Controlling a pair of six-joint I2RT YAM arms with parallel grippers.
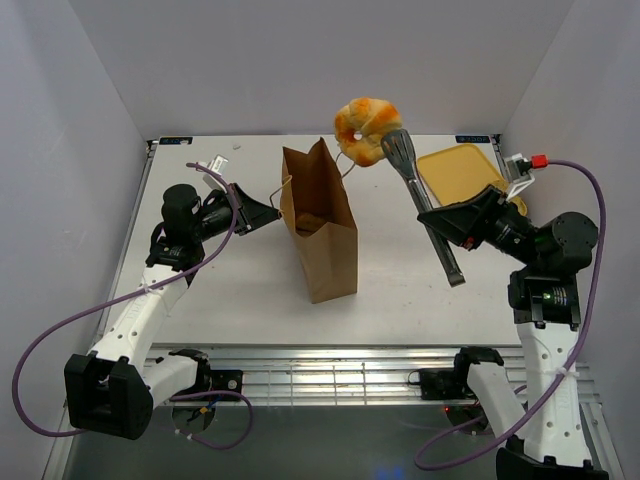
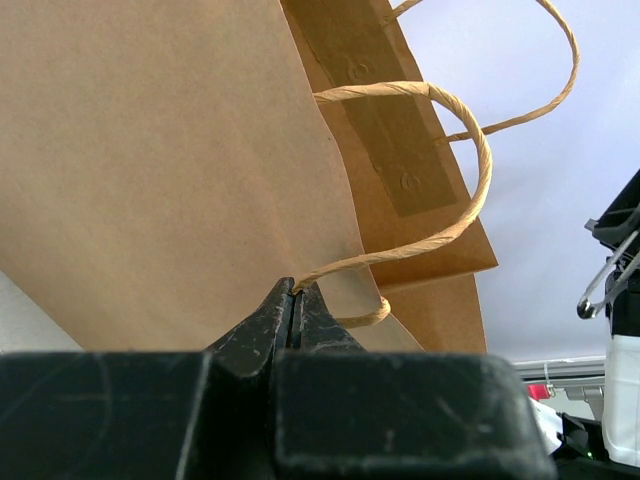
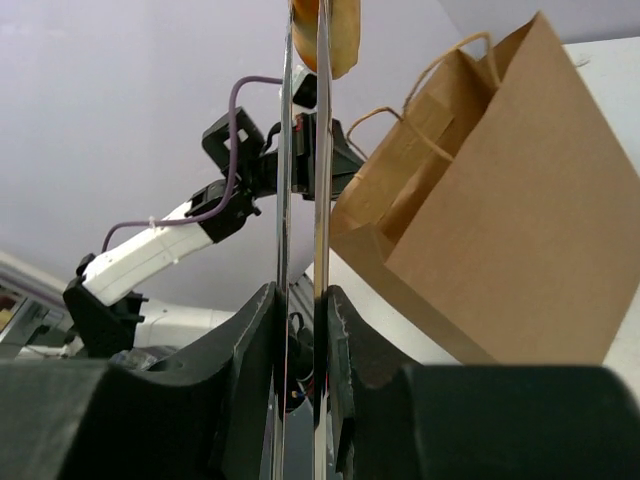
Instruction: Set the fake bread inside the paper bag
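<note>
The brown paper bag [image 1: 325, 225] stands open in the middle of the table. My left gripper [image 2: 292, 293] is shut on its near twisted paper handle [image 2: 440, 160] at the bag's left rim, as the top view [image 1: 270, 212] also shows. My right gripper [image 3: 302, 300] is shut on metal tongs [image 1: 425, 205]. The tongs grip a golden-brown roll [image 1: 367, 128] in the air just right of and behind the bag's mouth. The roll's lower edge shows at the top of the right wrist view [image 3: 325, 35]. Another pastry [image 1: 310, 222] lies inside the bag.
A yellow tray [image 1: 455, 170] lies at the back right of the table, partly behind my right arm. White walls close in the table on three sides. The metal rail runs along the near edge.
</note>
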